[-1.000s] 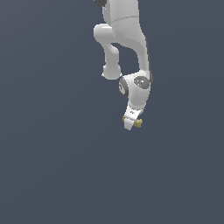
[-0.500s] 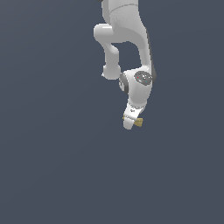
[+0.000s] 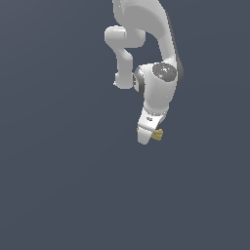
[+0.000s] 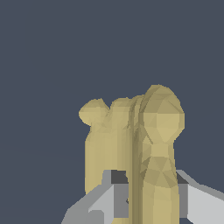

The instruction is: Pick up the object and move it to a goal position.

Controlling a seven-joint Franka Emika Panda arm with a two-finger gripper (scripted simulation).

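The object (image 4: 135, 153) sits clamped in the pincer (image 4: 144, 197): in the wrist view the grey fingers (image 4: 103, 199) close on its near end from either side, and its long axis runs straight out past the fingertips, ending in lumpy, rounded knobs. In the exterior view the object (image 3: 156, 135) shows only as a small tan nub at about 3 o'clock of the pincer (image 3: 148, 134) tip, touching it, with the arm reaching down from 12 o'clock. No goal marker shows in either view, so which way the carry must go cannot be told; judging by the grip, the lift is done and the transport is what remains. Against the frame from a second ago, the arm's upper links have shifted slightly, while the pincer and object hold nearly the same place.
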